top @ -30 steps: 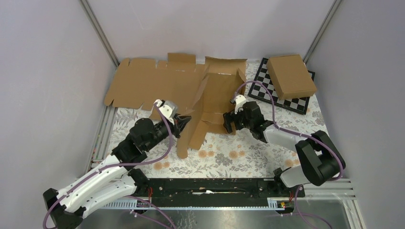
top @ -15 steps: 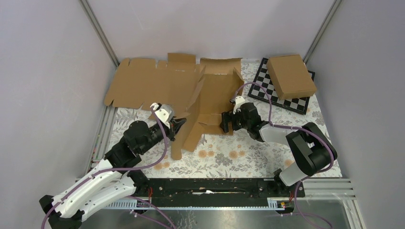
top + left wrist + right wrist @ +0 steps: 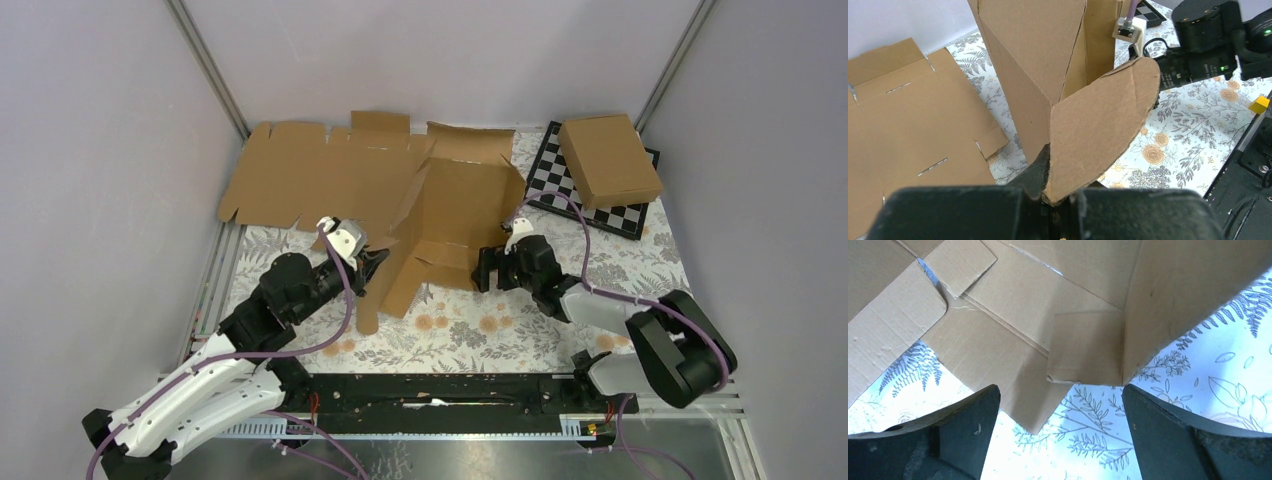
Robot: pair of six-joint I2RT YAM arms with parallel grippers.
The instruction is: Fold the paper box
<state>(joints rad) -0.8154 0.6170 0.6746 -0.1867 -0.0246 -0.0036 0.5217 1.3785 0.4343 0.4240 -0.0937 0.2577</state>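
Observation:
The paper box, a partly folded brown die-cut piece, lies in the middle of the table with its left wall raised and its back flap up. My left gripper is shut on a rounded side flap at the box's near left corner; in the left wrist view its jaws pinch the flap's lower edge. My right gripper is open and empty at the box's near right corner. In the right wrist view the box's inner corner lies just ahead of the spread fingers.
A wide flat cardboard sheet lies at the back left, partly under the box. A closed brown box sits on a chessboard at the back right. A floral cloth covers the table. Grey walls enclose three sides.
My right gripper has drawn back toward the near right, out of the box. The box's right wall still stands up. My left arm shifted a little left, still holding the flap.

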